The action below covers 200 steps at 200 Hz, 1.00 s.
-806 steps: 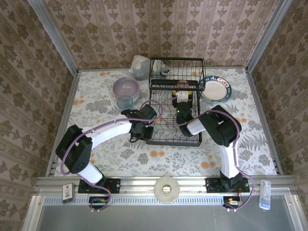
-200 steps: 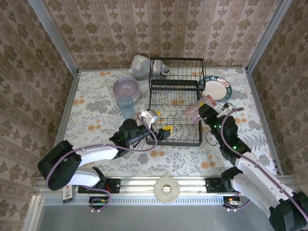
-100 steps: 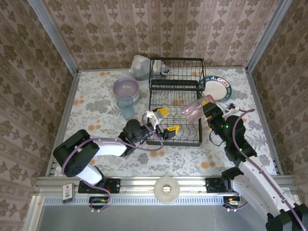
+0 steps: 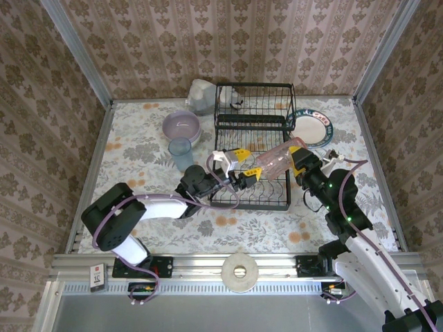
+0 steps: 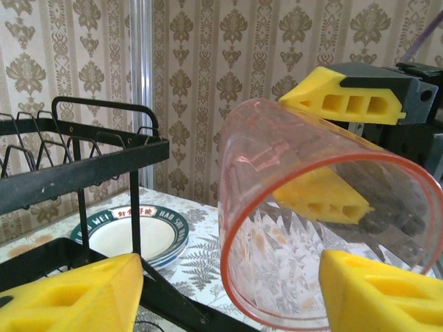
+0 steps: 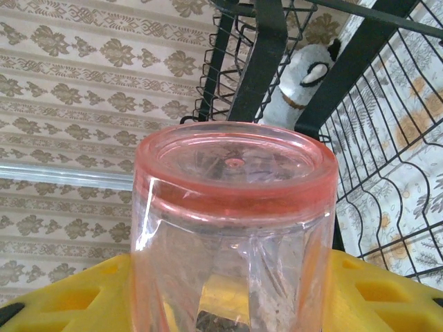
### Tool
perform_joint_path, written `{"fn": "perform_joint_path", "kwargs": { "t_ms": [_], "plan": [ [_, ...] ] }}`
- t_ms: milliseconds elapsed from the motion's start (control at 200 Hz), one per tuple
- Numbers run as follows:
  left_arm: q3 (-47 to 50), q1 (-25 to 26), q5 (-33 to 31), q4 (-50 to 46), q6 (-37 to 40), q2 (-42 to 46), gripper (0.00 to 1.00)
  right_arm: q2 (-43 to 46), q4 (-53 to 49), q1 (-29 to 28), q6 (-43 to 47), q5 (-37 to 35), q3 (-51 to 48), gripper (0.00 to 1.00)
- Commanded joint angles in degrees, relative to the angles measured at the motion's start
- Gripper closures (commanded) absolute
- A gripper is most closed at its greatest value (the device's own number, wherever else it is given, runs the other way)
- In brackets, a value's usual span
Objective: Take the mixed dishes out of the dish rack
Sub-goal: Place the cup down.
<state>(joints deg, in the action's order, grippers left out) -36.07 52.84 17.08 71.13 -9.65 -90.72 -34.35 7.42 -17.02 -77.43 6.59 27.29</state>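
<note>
The pink tumbler (image 4: 277, 158) lies on its side in the air over the right front of the black dish rack (image 4: 252, 121). My right gripper (image 4: 295, 160) is shut on it. In the right wrist view its yellow pads (image 6: 387, 297) squeeze the tumbler (image 6: 232, 228) from both sides, base pointing away. My left gripper (image 4: 244, 164) is open at the tumbler's mouth. The left wrist view looks into the tumbler (image 5: 311, 228); the rim sits between my left gripper's (image 5: 228, 290) fingers, with a gap on the left side.
A lavender bowl (image 4: 182, 125) and a grey-blue tumbler (image 4: 181, 152) stand left of the rack. Stacked plates (image 4: 310, 127) lie to its right. A grey-white lumpy object (image 4: 201, 95) sits at the back. A white-and-black item (image 4: 237, 102) is in the rack's upper tier.
My right gripper lifted the pink tumbler out of the rack, then carried it right and tipped it sideways. My left gripper rose to the tumbler's mouth and its fingers have opened.
</note>
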Motion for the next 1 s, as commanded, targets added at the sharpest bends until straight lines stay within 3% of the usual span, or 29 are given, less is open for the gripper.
{"fn": "perform_joint_path", "kwargs": {
  "t_ms": [0,180,680,805,930,995],
  "plan": [
    [-2.05,0.94,-1.72,1.27,-1.78,-0.86,0.37,1.48,1.32,0.19,-2.62,1.76,1.21,0.59],
    [-3.46,1.38,-3.4,-1.01,-2.61,-1.54,0.49,1.65,2.02,0.17,-3.34,2.11,0.61,0.58],
    [-6.61,2.27,-5.66,-3.3,-6.37,-2.56,0.65,2.31,2.69,0.07,-4.13,2.55,-0.53,0.59],
    [-7.37,2.36,-6.07,-5.06,-7.51,-2.21,0.75,2.53,2.56,0.07,-4.16,2.52,-0.66,0.59],
    [-8.08,2.53,-6.84,-7.8,-7.67,-1.43,1.0,2.53,2.8,0.01,-4.09,2.63,-0.66,0.59],
    [-8.22,3.0,-7.11,-8.84,-6.96,-0.76,1.0,2.67,3.32,-0.11,-3.52,2.73,-0.8,0.57]
  ]
}}
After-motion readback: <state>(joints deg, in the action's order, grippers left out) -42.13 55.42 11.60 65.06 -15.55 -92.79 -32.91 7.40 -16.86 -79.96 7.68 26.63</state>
